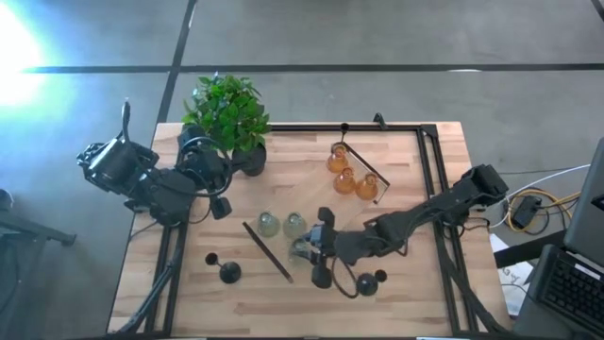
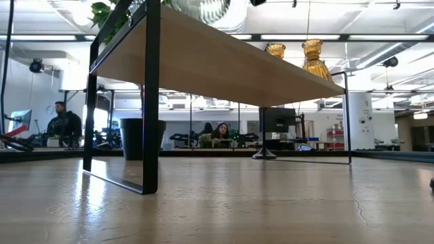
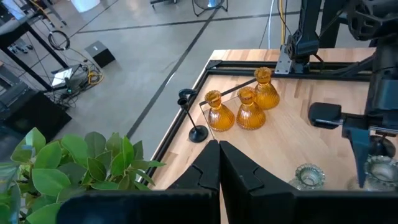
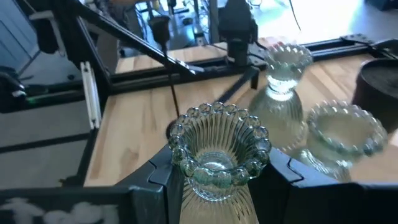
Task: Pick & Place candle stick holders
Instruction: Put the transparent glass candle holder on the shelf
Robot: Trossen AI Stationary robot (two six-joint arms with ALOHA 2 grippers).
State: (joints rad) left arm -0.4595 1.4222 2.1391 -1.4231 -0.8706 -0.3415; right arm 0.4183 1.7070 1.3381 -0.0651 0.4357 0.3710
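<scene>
Left of frame in the high view, your left gripper (image 1: 221, 207) is parked by the potted plant (image 1: 229, 111), fingers pressed together, holding nothing. One black stem holder sits lower left. Centre: two pale green glass holders (image 1: 268, 224) stand free; your right gripper (image 1: 310, 247) is clamped on the third pale green holder (image 4: 217, 152), well above the tabletop. Upper centre-right: three amber holders (image 1: 343, 181) grouped on the raised shelf. Lower right of centre: another black holder (image 1: 367, 281). Step looks like carrying; next, keep it upright and place it clear of its neighbours.
</scene>
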